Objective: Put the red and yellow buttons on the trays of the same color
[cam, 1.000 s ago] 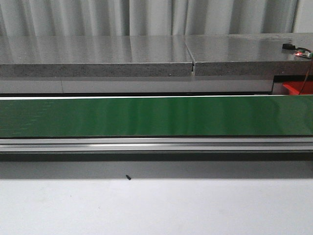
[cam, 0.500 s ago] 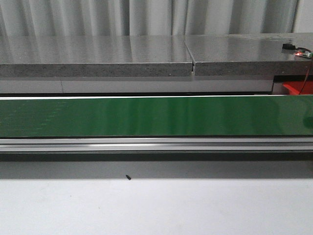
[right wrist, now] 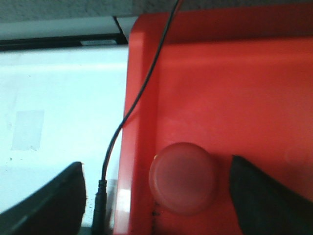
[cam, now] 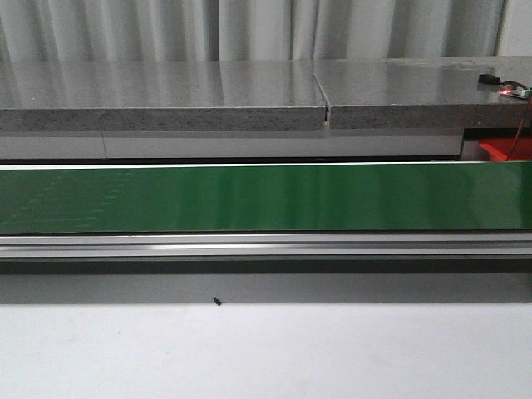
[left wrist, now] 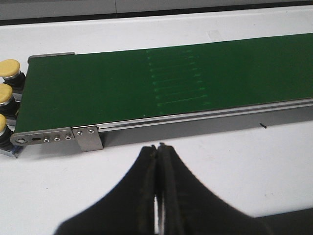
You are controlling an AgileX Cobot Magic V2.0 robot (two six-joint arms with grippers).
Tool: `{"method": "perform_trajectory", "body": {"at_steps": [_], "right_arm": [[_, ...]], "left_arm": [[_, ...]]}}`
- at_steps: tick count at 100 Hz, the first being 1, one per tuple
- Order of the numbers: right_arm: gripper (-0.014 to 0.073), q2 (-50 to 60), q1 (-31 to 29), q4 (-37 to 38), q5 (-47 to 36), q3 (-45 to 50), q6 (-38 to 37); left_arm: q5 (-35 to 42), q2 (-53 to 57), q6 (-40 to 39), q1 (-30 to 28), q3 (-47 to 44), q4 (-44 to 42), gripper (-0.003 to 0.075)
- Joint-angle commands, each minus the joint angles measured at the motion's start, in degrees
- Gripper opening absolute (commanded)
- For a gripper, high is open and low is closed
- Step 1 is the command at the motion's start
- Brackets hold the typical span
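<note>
In the right wrist view a red button (right wrist: 183, 178) lies inside the red tray (right wrist: 234, 88), close to the tray's wall. My right gripper (right wrist: 156, 196) is open, its two dark fingers spread wide on either side of the button and tray wall, touching neither. In the left wrist view my left gripper (left wrist: 157, 149) is shut with nothing in it, over the white table in front of the green conveyor belt (left wrist: 161, 83). Three yellow buttons (left wrist: 9, 67) stand in a row at the belt's end. A corner of the red tray (cam: 503, 148) shows at the far right of the front view. No yellow tray is in view.
A black cable (right wrist: 142, 93) runs over the red tray's edge down to a plug beside it. The conveyor's metal rail (cam: 266, 243) runs across the front view, with a grey stone counter (cam: 166, 91) behind. A small circuit board (cam: 507, 86) sits on the counter at right.
</note>
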State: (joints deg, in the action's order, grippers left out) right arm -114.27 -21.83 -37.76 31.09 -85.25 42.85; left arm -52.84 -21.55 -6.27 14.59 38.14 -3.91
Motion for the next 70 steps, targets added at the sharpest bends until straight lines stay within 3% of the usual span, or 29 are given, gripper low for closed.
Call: {"method": "perform_trajectory", "body": {"at_steps": [1, 13, 29, 57, 70], "right_arm": [[0.0508, 6.0, -0.4, -1.8, -1.0, -1.3, 1.5], [0.0288, 9.8, 0.0, -1.8, -0.7, -0.1, 1.7], [-0.0078, 15.4, 1.6, -1.9, -0.8, 3.0, 1.8], [-0.0059, 25.0, 7.2, -1.9, -3.7, 9.7, 1.8], [-0.0059, 30.2, 10.5, -1.9, -8.7, 15.0, 1.7]], "left_arm": [[3.7, -0.4, -0.5, 0.5, 1.4, 0.2, -0.0019], [3.7, -0.4, -0.5, 0.5, 1.4, 0.2, -0.0019], [3.7, -0.4, -0.5, 0.5, 1.4, 0.2, -0.0019], [3.7, -0.4, -0.5, 0.5, 1.4, 0.2, -0.0019], [3.7, -0.4, -0.5, 0.5, 1.4, 0.2, -0.0019]]}}
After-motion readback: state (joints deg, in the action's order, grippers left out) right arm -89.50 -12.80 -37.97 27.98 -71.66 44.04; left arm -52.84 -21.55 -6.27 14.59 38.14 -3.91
